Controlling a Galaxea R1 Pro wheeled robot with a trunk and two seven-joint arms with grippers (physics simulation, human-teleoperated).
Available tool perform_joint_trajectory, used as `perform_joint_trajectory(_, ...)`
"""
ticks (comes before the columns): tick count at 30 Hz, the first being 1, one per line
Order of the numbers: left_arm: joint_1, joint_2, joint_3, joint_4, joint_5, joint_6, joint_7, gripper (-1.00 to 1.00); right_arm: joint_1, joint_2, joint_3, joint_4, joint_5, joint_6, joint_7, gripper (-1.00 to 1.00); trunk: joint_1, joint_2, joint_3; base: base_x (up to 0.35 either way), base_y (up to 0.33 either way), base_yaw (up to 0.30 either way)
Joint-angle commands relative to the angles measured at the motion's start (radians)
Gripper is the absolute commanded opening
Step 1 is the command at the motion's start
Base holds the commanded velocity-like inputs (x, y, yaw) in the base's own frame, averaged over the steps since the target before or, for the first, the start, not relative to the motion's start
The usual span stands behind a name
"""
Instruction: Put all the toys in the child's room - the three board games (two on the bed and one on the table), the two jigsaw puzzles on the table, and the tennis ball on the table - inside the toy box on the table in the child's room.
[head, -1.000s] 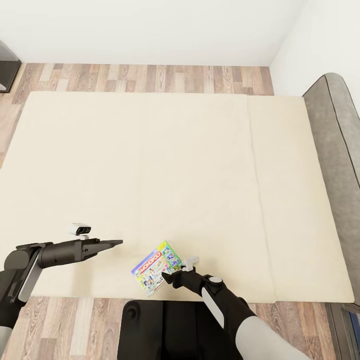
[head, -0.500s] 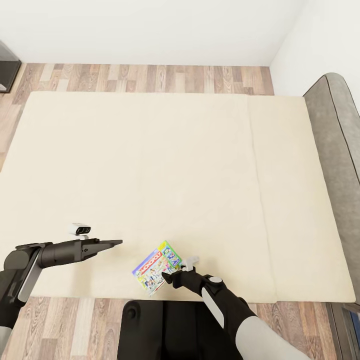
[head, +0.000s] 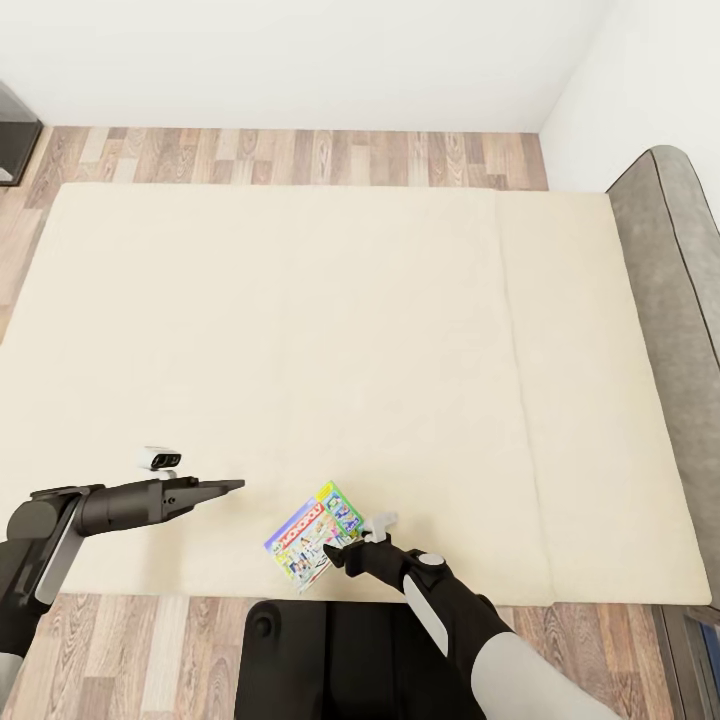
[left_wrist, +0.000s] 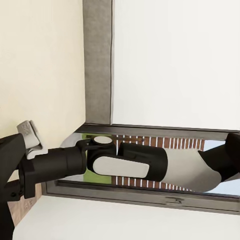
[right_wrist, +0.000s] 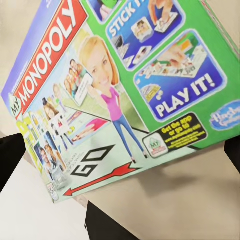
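our right claw (head: 335, 553) sits at the near edge of the monopoly box (head: 312, 535), and in the right wrist view the box (right_wrist: 125, 95) is very close, with a dark finger tip on each side of it; it looks like the claw is pinching the box, but we cannot tell for sure if the tips press on it; the box lies near the front edge of the bed (head: 300, 330), tipped at a slant, with a shadow under it in the wrist view, so one side may be lifted a bit; our left claw (head: 230, 486) hangs over the bed off to the side, well apart from the box, with nothing in it, and its tips look pressed together into a thin point; past the bed we see the grey headboard (head: 675, 300) and the wood floor (head: 300, 155); we think we are at the step of picking up this board game; next we need a tight hold, then a slow lift so the flat box does not slip, and then a trip to the toy box on the table.
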Motion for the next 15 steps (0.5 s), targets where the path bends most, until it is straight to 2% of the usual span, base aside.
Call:
perform_joint_trajectory(1,0.000,0.000,0.000,0.000,0.000,0.011,-0.004,1.00,0.000,0.000,0.001,-0.001,-0.009,0.007,0.001,1.00,0.001,-0.001,-0.001,0.000,0.000,0.000)
perform_joint_trajectory(15,0.000,0.000,0.001,0.001,-0.001,0.011,-0.004,1.00,0.000,0.000,0.002,0.001,-0.008,0.007,0.001,1.00,0.001,-0.001,-0.001,0.000,0.026,0.000)
